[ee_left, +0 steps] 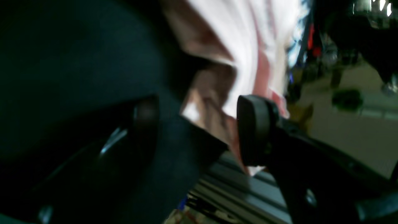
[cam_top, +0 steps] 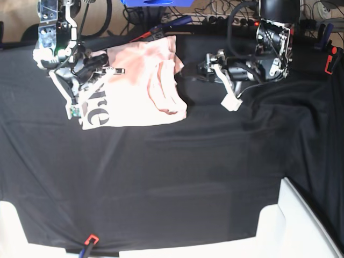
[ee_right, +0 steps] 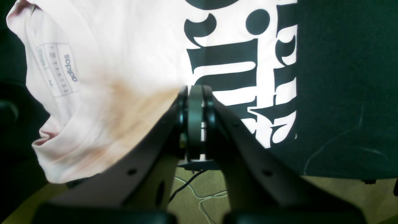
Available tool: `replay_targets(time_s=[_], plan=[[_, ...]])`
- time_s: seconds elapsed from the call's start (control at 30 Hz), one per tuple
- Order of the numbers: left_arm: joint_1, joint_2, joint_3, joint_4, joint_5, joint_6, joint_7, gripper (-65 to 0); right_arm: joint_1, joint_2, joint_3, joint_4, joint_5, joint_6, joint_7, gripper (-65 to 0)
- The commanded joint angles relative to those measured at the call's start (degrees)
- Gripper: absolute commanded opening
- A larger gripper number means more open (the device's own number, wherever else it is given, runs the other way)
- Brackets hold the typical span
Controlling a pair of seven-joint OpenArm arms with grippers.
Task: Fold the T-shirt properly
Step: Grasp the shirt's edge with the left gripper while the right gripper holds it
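The pale pink T-shirt (cam_top: 142, 91) lies partly folded at the back left of the black cloth (cam_top: 172, 177), with black lettering (cam_top: 95, 114) showing at its front left corner. My right gripper (cam_top: 110, 70) rests over the shirt's left part. In the right wrist view this right gripper (ee_right: 196, 91) is shut, tips on the T-shirt (ee_right: 124, 46) beside the lettering (ee_right: 224, 59); no cloth shows between the pads. My left gripper (cam_top: 200, 70) stands just right of the shirt's bunched right edge. In the blurred left wrist view the left gripper (ee_left: 199, 127) is open, with the T-shirt (ee_left: 248, 37) beyond its fingers.
The black cloth (ee_right: 342, 77) covers the whole table. Cables and a blue box (cam_top: 156, 2) lie along the back edge, and a red clamp (cam_top: 329, 59) sits at the back right. White panels (cam_top: 293, 226) stand at the front corners. A small red clip (cam_top: 90, 239) sits at the front edge.
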Motion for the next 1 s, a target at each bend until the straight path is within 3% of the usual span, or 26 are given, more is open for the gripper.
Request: replay_targets(time_s=[0.0, 0.37, 0.57, 0.7, 0.97], plan=[[-1.80, -0.38, 0.05, -0.22, -0.99, -0.60, -0.84, -26.2, 0.18, -0.01, -0.05, 0.81, -0.07, 0.03, 0.89, -64.1], [-5.32, 4.72, 0.23, -4.70, -0.99, -0.60, -0.84, -26.2, 0.27, -0.01, -0.05, 0.81, -0.07, 0.12, 0.89, -64.1], [-5.40, 6.91, 6.56, -5.23, -0.99, -0.60, -3.48, -26.2, 0.27, -0.01, -0.05, 0.73, -0.07, 0.12, 0.89, -64.1], [-5.40, 7.88, 8.49, -5.23, -0.99, 3.40, -5.94, -26.2, 0.27, -0.01, -0.05, 0.73, -0.07, 0.12, 0.89, -64.1], [-10.85, 8.15, 9.99, -13.23, -0.46, 4.72, -6.03, -26.9, 0.35, -0.01, -0.05, -0.94, -0.07, 0.12, 1.68, -64.1]])
